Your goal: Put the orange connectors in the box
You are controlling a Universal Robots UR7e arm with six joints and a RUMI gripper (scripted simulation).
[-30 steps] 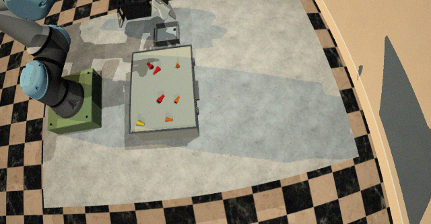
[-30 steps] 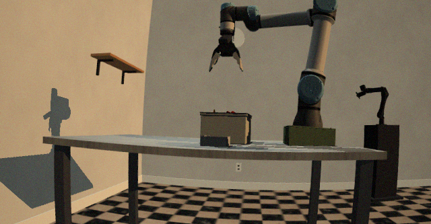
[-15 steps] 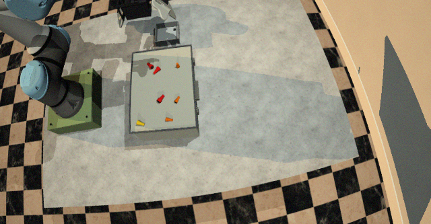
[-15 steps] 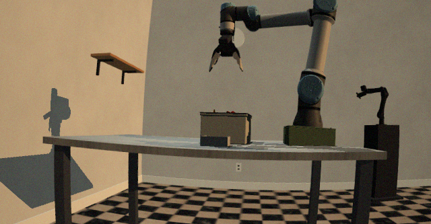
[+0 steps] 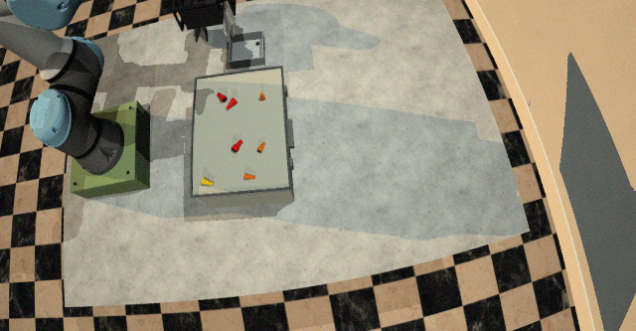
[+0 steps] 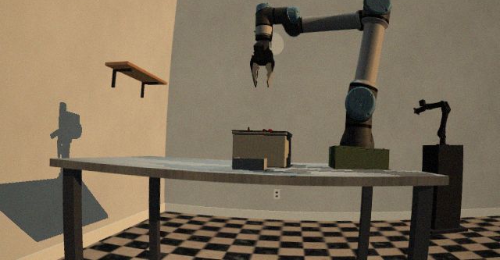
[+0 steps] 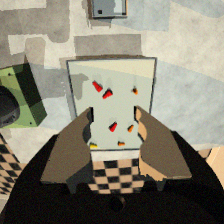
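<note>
High above the grey table [image 6: 156,165], the dark two-jaw gripper [image 6: 262,76] hangs empty with its fingers drawn close together, while three orange cone-shaped wire connectors [image 5: 261,147] lie on the tool case's pale lid [image 5: 214,137], beside the small steel junction box [image 5: 244,50].

Mottled, matt grey-white stone-like top on the table [image 5: 378,182], rough in look. Dull grey metal, unpolished, on the steel junction box [image 5: 245,62]. Flat, smooth pale grey on the tool case's lid [image 5: 270,122]. Plain plastic-looking orange wire connectors [image 5: 261,147], no gloss. Matt green paint on the base block [image 5: 126,122]. Smooth light-blue plastic caps and satin grey tubing along the arm [image 6: 332,22]. Warm wood on the wall shelf [image 6: 134,72]. Glossy marbled checker floor [image 6: 273,236].
</note>
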